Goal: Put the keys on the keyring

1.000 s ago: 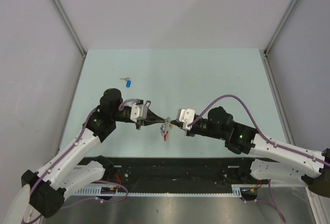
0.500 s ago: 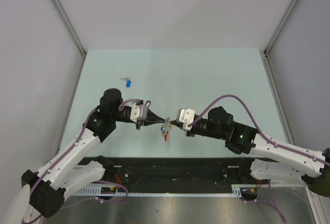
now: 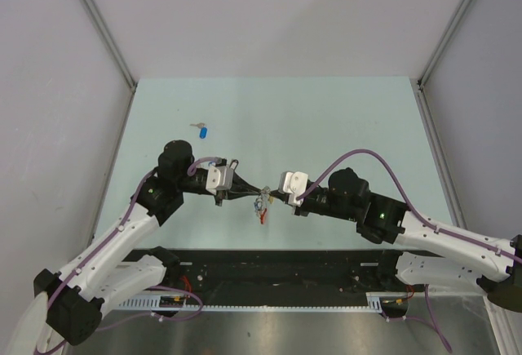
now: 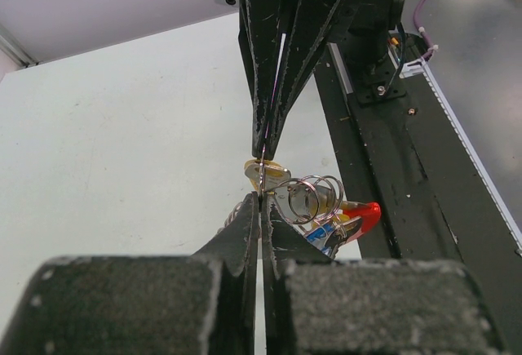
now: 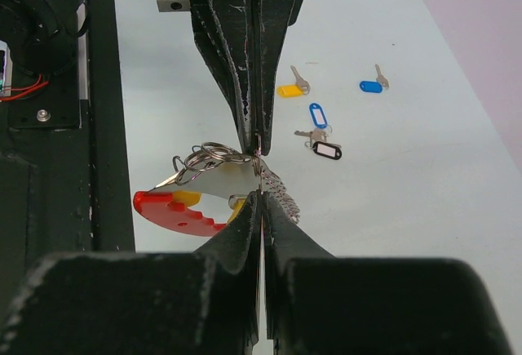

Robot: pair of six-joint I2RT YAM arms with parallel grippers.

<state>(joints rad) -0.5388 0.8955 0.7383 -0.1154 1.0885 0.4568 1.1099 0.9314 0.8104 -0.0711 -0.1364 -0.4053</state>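
Observation:
The keyring (image 3: 261, 206) hangs above the table between my two grippers. Its red plastic arc (image 5: 174, 212) and silver rings (image 5: 205, 157) show in the right wrist view, and the arc (image 4: 362, 212) also shows in the left wrist view. My left gripper (image 4: 261, 200) is shut on a thin metal loop of the keyring. My right gripper (image 5: 259, 195) is shut on the same loop from the opposite side, tip to tip. A yellow tag (image 4: 266, 172) hangs in the bundle. Loose keys lie on the table: yellow-tagged (image 5: 289, 90), blue-tagged (image 5: 371, 86), blue-rimmed (image 5: 317, 115), black-tagged (image 5: 328, 151).
In the top view only one blue-tagged key (image 3: 202, 132) shows, far left on the pale green table (image 3: 342, 118). A black rail (image 3: 277, 265) with cables runs along the near edge. Grey walls enclose the table on three sides.

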